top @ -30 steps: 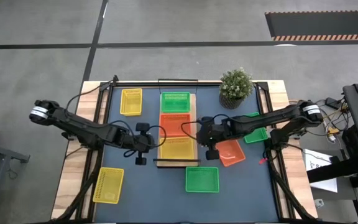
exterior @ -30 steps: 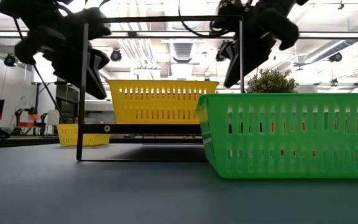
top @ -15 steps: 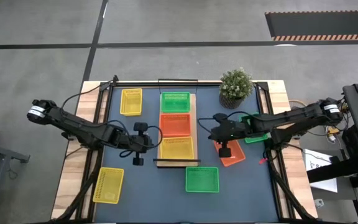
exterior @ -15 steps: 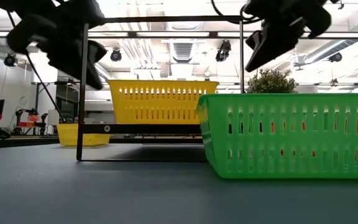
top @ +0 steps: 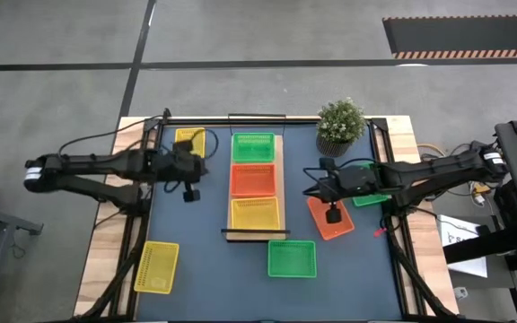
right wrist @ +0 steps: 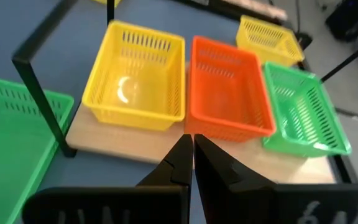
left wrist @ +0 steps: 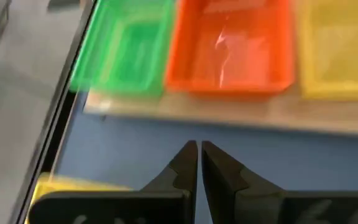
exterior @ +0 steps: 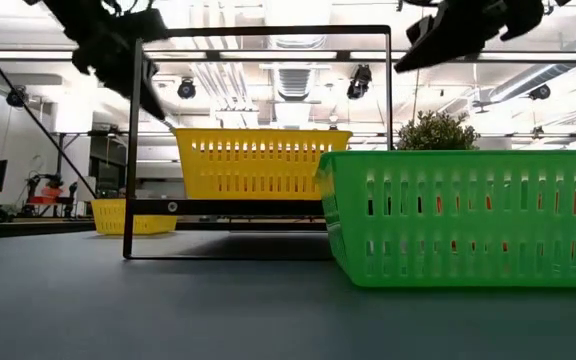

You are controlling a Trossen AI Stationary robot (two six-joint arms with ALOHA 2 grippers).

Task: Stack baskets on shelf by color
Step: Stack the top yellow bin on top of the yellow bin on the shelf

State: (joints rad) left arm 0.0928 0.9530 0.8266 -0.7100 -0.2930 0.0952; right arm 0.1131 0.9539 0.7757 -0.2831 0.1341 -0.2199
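The shelf carries a green basket, an orange basket and a yellow basket in a row. Loose on the table lie a yellow basket at the far left, a yellow basket near left, a green basket near the shelf's end, an orange basket and a green basket on the right. My left gripper is shut, raised beside the far yellow basket. My right gripper is shut, raised by the loose orange basket, pointing at the shelf.
A potted plant stands at the far right of the table. The shelf's black wire frame rises at its near end, right behind the near green basket. Bare blue mat lies between the shelf and the left-hand baskets.
My left gripper has drawn back from the shelf's near left side toward the far edge and the far yellow basket, rising. My right gripper has pulled away from the shelf toward the table's right, over the loose orange basket, also rising. No basket has moved.
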